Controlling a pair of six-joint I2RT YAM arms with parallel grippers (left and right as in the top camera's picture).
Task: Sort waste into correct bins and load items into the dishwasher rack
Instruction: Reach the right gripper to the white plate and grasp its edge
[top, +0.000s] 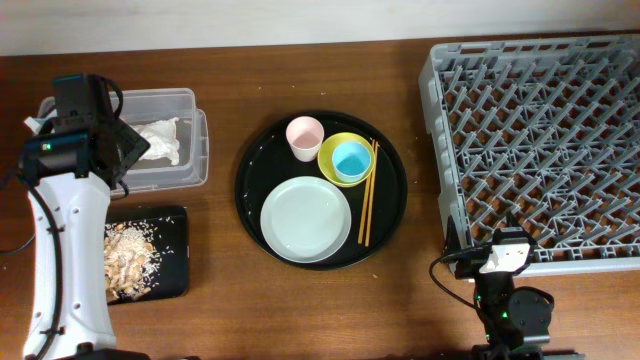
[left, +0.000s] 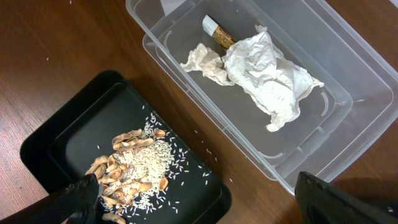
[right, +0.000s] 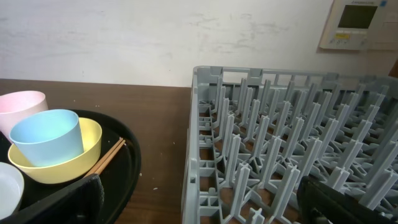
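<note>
Crumpled white napkins (top: 160, 140) (left: 267, 74) and a brownish wrapper (left: 219, 32) lie in the clear tub (top: 192, 108) (left: 348, 106). Beige food scraps (top: 128, 255) (left: 137, 165) lie in the shallow black tray (top: 172, 250) (left: 68, 137). My left gripper (top: 125, 150) (left: 205, 205) is open and empty above the gap between tub and tray. The grey-white plate (top: 306, 218), pink cup (top: 304, 135), yellow bowl (top: 330, 160) holding the blue cup (top: 351, 160), and chopsticks (top: 367, 195) sit on the round tray. My right gripper (top: 505, 250) (right: 205, 205) is open and empty at the front-left corner of the rack (top: 540, 130) (right: 280, 124).
The large round black tray (top: 385, 210) sits mid-table between the bins and the rack. Loose rice grains are scattered on the wood beside the black tray. A white wall with a control panel (right: 357, 22) stands behind the rack.
</note>
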